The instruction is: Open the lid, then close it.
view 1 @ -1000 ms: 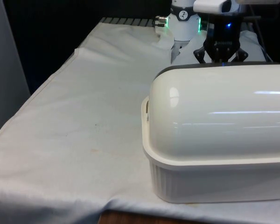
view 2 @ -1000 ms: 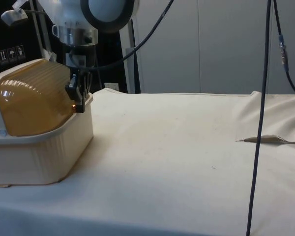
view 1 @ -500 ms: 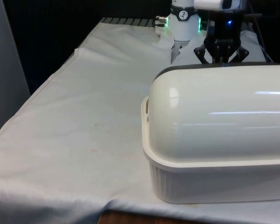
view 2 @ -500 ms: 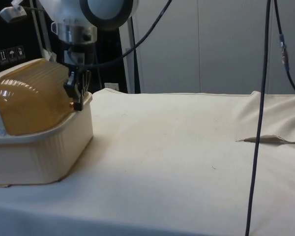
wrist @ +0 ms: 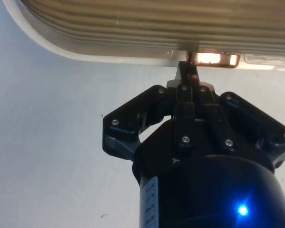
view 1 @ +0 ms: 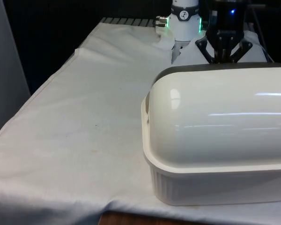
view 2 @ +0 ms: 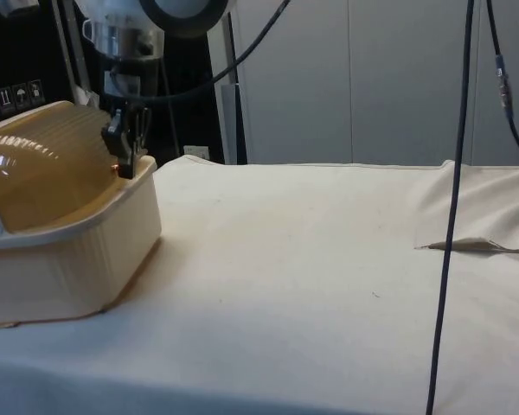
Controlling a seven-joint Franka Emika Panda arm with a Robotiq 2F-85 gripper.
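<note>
A cream bread box (view 1: 215,187) with a domed roll lid (view 1: 225,117) stands at the front view's right, near the table's front edge. In the side view the lid (view 2: 43,173) looks amber over the ribbed base (view 2: 78,259). My black gripper (view 1: 223,57) is just behind the lid's far edge, on the robot's side. In the side view the gripper (view 2: 121,162) is at the lid's lower edge, a little above the base's rim. In the wrist view the gripper (wrist: 187,69) has its fingers pressed together at the lid's rim, shut on the lid's edge.
The white cloth (view 1: 84,117) stretches bare to the front view's left of the box. A black cable (view 2: 454,216) hangs down in the side view, next to a fold in the cloth (view 2: 476,246). The robot's base (view 1: 182,23) stands behind the box.
My gripper has risen a little and the lid's edge has come up with it, away from the base's rim. The box stays roughly where it was.
</note>
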